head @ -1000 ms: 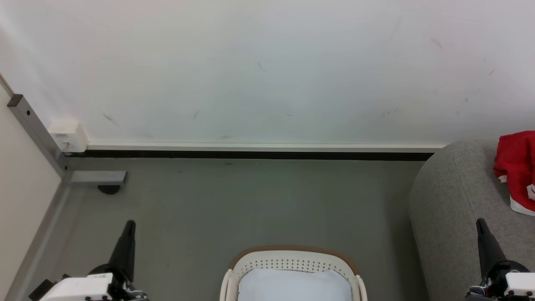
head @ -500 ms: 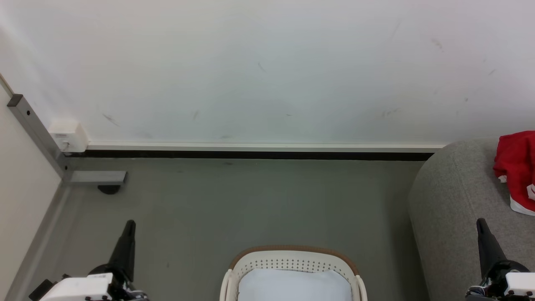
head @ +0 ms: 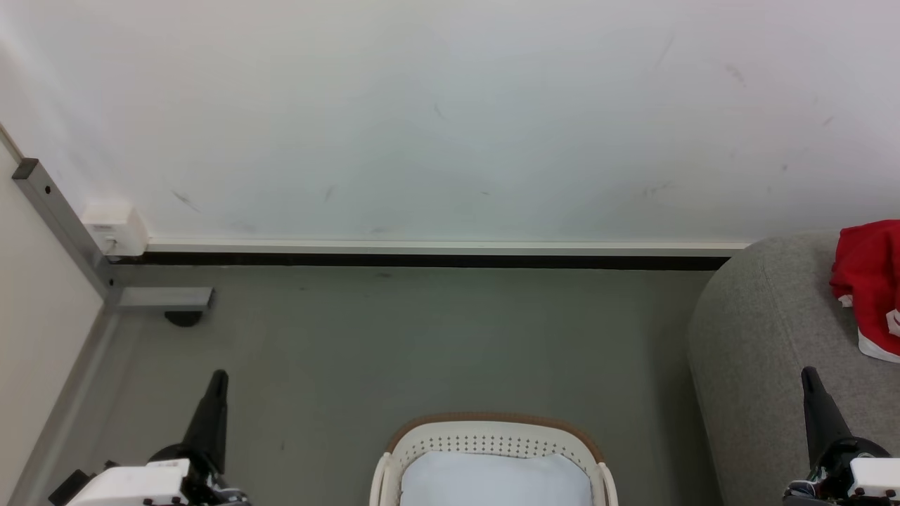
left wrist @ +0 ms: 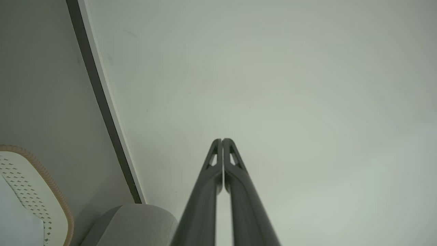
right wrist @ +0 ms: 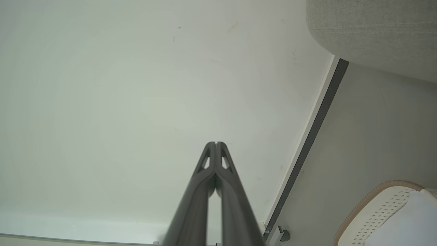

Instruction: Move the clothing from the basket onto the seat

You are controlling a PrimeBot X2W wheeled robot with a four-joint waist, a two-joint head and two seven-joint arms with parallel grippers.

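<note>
Clothing [head: 868, 281] on seat [head: 766, 330]

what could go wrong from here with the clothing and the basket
1. The clothing lies on the sofa, cut off by the head view's right edge; a part may hang over and slip, which cannot be checked here.
2. The basket holds a pale pad; another grab there would likely lift the wrong thing.
3. The shut right gripper hovers near the sofa; a swing right could snag the fabric.
</note>
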